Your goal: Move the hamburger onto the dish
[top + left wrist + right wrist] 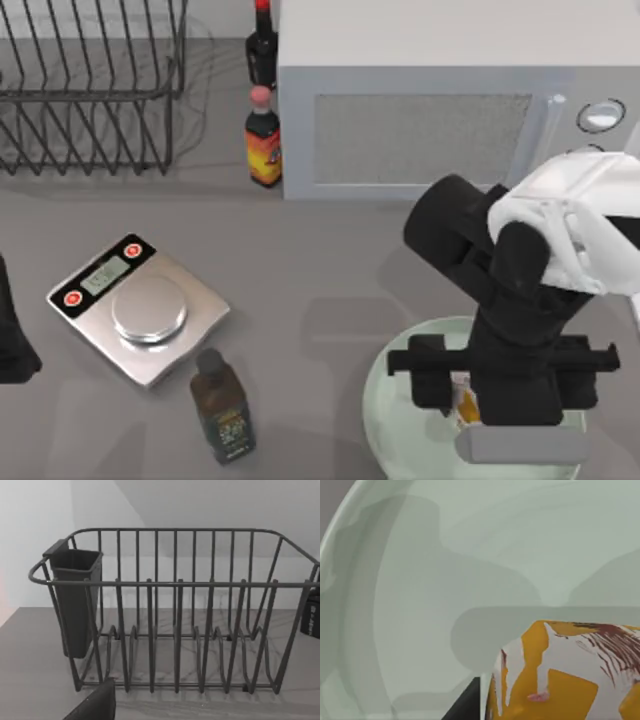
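The right gripper is hanging low over the dish at the table's near right, with the hamburger showing as an orange-yellow lump between its fingers, over the dish's interior. Whether the fingers are pressing on it cannot be told. In the right wrist view the hamburger is sitting just above the pale green dish. The left arm is resting at the table's left edge, facing the wire rack. A scale and a bottle are lying well left of the dish.

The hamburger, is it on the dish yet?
Over the dish, yes: the hamburger has green plate behind it. Resting or held: cannot tell.
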You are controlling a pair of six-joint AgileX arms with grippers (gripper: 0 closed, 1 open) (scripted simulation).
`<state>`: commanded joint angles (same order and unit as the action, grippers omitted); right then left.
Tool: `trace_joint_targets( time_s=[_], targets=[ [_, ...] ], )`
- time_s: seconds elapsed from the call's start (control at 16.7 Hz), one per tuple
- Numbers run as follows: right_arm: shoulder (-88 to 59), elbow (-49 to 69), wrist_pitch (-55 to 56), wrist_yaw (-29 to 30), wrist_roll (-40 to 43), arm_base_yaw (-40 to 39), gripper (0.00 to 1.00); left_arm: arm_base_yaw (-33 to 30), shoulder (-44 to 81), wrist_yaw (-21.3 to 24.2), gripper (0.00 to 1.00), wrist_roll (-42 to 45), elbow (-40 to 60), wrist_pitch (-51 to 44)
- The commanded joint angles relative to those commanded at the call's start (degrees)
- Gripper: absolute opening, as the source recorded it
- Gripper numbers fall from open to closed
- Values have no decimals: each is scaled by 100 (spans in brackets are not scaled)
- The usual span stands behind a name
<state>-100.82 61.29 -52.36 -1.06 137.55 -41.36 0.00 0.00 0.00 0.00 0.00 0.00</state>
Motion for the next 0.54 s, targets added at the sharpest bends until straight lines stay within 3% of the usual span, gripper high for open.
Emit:
trace_joint_targets(
  time_s=[0.18, 0.54],
  targets=[
    [0, 0, 0, 0, 0, 0, 98, 0, 0, 0, 100, 0, 0, 0],
    [0, 0, 0, 0, 0, 0, 100, 0, 0, 0, 100, 0, 0, 0]
  ],
)
